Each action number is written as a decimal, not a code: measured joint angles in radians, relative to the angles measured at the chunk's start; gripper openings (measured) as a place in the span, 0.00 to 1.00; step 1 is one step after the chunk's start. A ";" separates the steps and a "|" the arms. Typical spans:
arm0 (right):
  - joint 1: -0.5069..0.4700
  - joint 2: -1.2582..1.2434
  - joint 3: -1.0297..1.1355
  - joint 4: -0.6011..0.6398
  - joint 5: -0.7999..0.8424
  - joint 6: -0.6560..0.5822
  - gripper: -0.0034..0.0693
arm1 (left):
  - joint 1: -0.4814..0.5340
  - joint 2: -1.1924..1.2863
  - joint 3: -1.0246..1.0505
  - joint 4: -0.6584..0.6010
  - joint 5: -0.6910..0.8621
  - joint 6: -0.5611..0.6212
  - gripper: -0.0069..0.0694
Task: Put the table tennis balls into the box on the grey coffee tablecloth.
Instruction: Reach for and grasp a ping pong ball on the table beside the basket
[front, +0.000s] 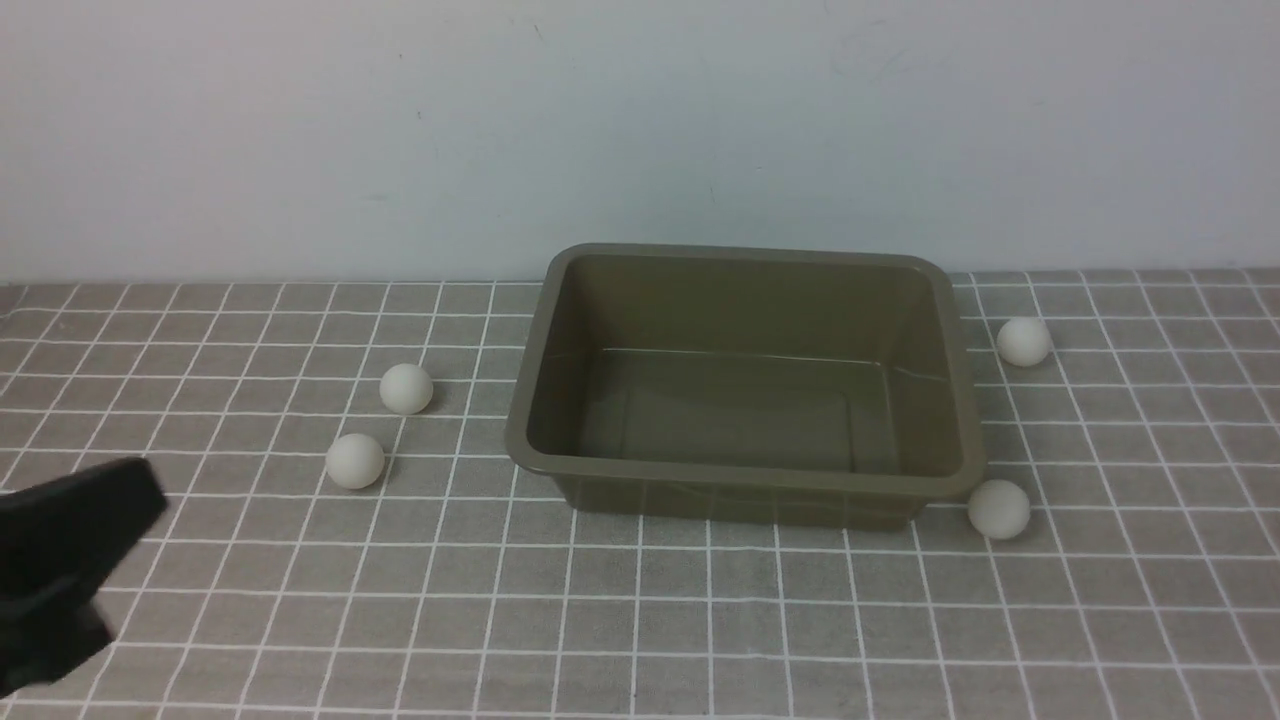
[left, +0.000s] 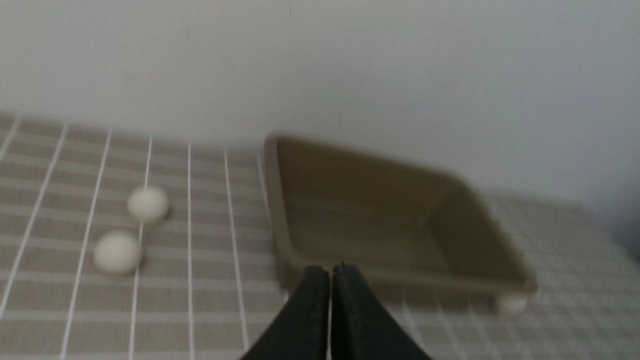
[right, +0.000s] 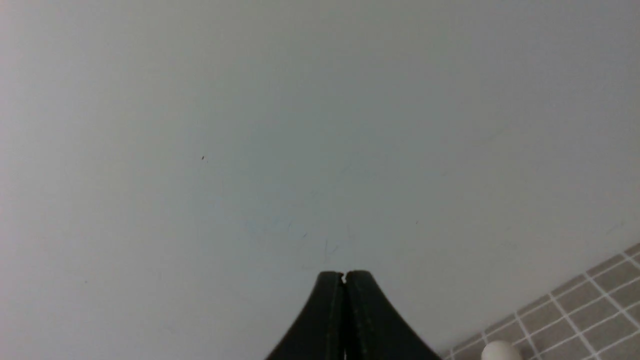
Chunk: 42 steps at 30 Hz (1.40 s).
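Four small matte white table tennis balls (front: 406, 388) lie on the grey-brown cloth tablecloth (front: 640, 620) with its grid of thin white lines. All four are outside the rectangular olive-brown plastic box (front: 745, 478).

1. Box: it stands upright at the middle of the cloth, open side up, with its far rim near the pale wall (front: 640, 120).
2. Left pair: I see the far left ball and the near left ball (front: 355, 461) on the robot's left of the box. They are near each other but apart, and both are clear of the box wall.
3. Right pair: the far right ball (front: 1023, 341) sits near the far right corner of the box, apart from it. The near right ball (front: 998, 509) sits just beside the near right corner. I cannot tell whether it touches the box.
4. The black left gripper (left: 330, 272) hangs over the cloth on the near side of the left pair. Its fingers are pressed together and grip nothing. The left wrist view is blurred.
5. The black right gripper (right: 344, 276) faces the wall, its fingers pressed together on nothing. One white ball (right: 500, 351) shows at the edge of that view. I cannot tell which one.
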 joint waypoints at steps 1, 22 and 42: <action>0.025 0.052 -0.097 -0.037 0.144 0.002 0.03 | 0.000 0.135 -0.070 0.067 0.095 0.003 0.08; 0.209 0.853 -0.890 -0.156 1.028 -0.418 0.03 | 0.000 1.193 -0.682 0.351 0.273 0.039 0.09; 0.209 0.858 -0.890 -0.206 0.936 -0.406 0.03 | -0.008 1.488 -0.764 0.386 0.042 0.087 0.70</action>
